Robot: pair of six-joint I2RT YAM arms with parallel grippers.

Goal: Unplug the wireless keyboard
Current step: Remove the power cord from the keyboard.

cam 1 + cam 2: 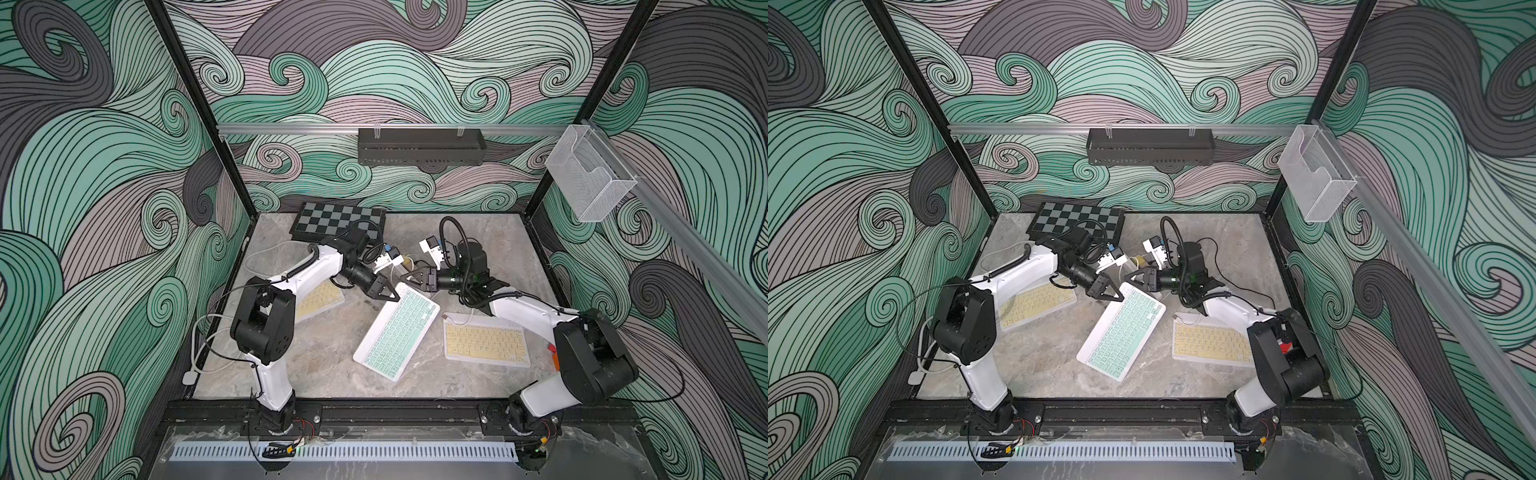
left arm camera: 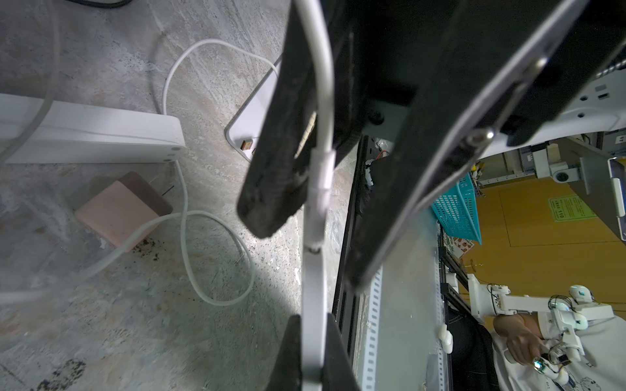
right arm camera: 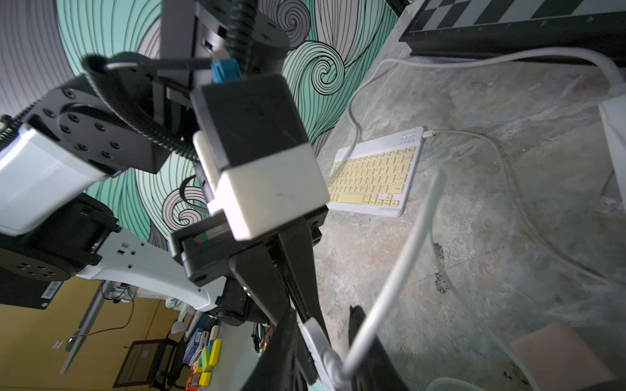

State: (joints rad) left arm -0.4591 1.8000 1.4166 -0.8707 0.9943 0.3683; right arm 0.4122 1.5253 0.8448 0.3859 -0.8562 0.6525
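1. The green keyboard [image 1: 397, 334] is held up crooked over the middle of the table.
2. The left gripper [image 1: 392, 297] is pinched tight on the green keyboard's far corner. It should hold firm so nothing slides.
3. The right gripper [image 1: 402, 275] has its fingers apart around the plug, not squeezing.
4. The white cable [image 2: 325, 84] bends away from there.
5. The plug [image 2: 321, 169] does not look out yet. Squeeze the plug, not the cable, and pull straight.

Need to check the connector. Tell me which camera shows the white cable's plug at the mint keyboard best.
Left wrist: the plug sits sharp and close at the edge of the mint keyboard. Right wrist shows the plug blurred and partly hidden. In both top views it is too small to make out.
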